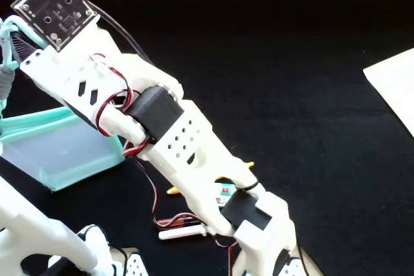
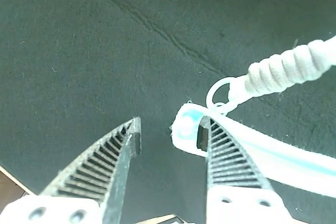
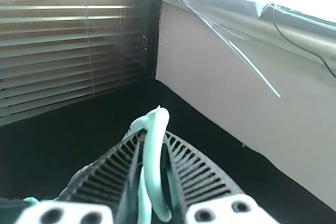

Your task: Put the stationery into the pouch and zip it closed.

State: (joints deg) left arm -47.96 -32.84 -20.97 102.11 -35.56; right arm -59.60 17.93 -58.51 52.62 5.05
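The pale teal translucent pouch lies at the table's left edge. My right gripper is at the far left, above the pouch's far end, and is shut on the teal loop of the pouch's cord, which stands up between the fingers of the right gripper. My left gripper is open over the black cloth. A corner of the pouch rests against one finger, and the white braided zip cord hangs from a ring just past it. A red and white pen and a yellow item lie partly hidden under the right arm.
The right arm runs diagonally from the front right to the far left. Part of the left arm sits at the front left corner. A white sheet lies at the right edge. Black cloth covers the table.
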